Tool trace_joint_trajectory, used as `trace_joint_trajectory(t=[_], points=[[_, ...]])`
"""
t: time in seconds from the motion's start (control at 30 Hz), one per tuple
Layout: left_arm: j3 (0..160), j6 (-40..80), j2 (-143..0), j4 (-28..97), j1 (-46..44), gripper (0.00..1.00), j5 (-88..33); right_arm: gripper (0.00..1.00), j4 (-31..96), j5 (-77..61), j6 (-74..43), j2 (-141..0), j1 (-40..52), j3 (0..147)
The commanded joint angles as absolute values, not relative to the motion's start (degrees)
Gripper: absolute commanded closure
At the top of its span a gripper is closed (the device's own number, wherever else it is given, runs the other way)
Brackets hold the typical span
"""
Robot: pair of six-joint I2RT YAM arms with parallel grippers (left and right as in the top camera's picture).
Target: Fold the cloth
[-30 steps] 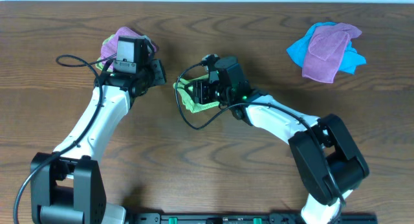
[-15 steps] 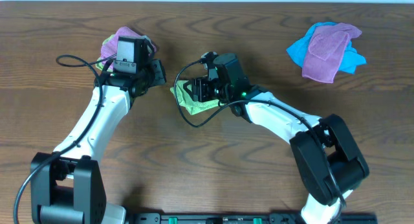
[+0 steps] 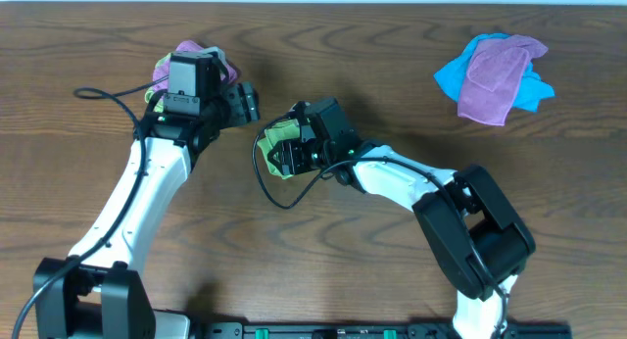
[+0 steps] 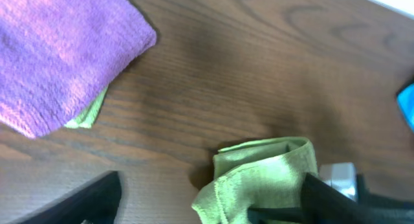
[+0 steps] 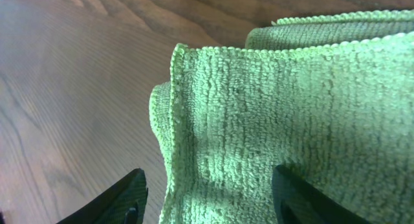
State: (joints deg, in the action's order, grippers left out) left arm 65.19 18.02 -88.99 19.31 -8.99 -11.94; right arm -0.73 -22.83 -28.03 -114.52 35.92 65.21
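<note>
A dark wooden table (image 3: 353, 55) is seen from above, with two robot arms reaching in from its near edge. Left of the lime-green microfibre cloth, a folded purple terry cloth (image 4: 58, 62) lies under the left arm's camera block, with a sliver of lime-green fabric peeking from beneath it. Just left of and behind the green cloth, the left gripper (image 3: 247, 101) has its fingers spread wide and holds nothing. The lime-green microfibre cloth (image 4: 262, 169) itself lies bunched in uneven layers on the bare wood, between the two cloth piles and directly under the right gripper (image 3: 284, 155). That gripper's fingers are parted and straddle the cloth's edge, one over bare wood and the other over the fabric, and they do not appear to pinch it. Far to the right of the green cloth, a crumpled bright blue cloth (image 3: 449, 79) lies with a second purple cloth (image 3: 495, 79) draped over it. The layers look loose, so a grip catching only the top one could pull the fold open or drag the whole bundle. The two grippers are also close together and could collide. No brand, label or writing can be read, and no tag shows.
</note>
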Motion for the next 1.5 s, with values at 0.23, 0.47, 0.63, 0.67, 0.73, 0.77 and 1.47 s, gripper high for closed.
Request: trace_joint_trajectory(t=[0.23,0.47,0.63,0.67,0.73,0.77,1.47], points=[[66.67,18.44,-85.78,21.06,-6.59,0.05,-11.66,0.07,-2.39,-25.96,-28.18,-113.75,34.76,66.06],[66.67,19.55,-83.35,23.97,-2.90,0.05,-12.84,0.01,-1.91,-25.91,-26.33,-110.34,31.92,66.13],[66.67,19.77,-82.02,24.21,0.34,0.04,-18.20,0.01,-0.82,-25.93,-25.61,-105.91,29.02,66.13],[66.67,19.90,-81.95,24.47,0.84,0.05,-19.22,0.01,-0.45,-25.87,-25.58,-104.81,28.34,66.13],[66.67,20.25,-81.93,25.23,1.69,0.05,-21.12,0.01,0.93,-25.85,-25.56,-102.67,26.81,66.13],[66.65,20.45,-81.93,26.04,2.17,0.04,-22.41,0.01,2.50,-25.80,-25.34,-101.06,25.58,66.13],[52.42,26.06,-82.00,24.60,3.36,0.05,-36.05,0.01,42.19,-26.63,-0.71,-56.88,-4.75,51.62]])
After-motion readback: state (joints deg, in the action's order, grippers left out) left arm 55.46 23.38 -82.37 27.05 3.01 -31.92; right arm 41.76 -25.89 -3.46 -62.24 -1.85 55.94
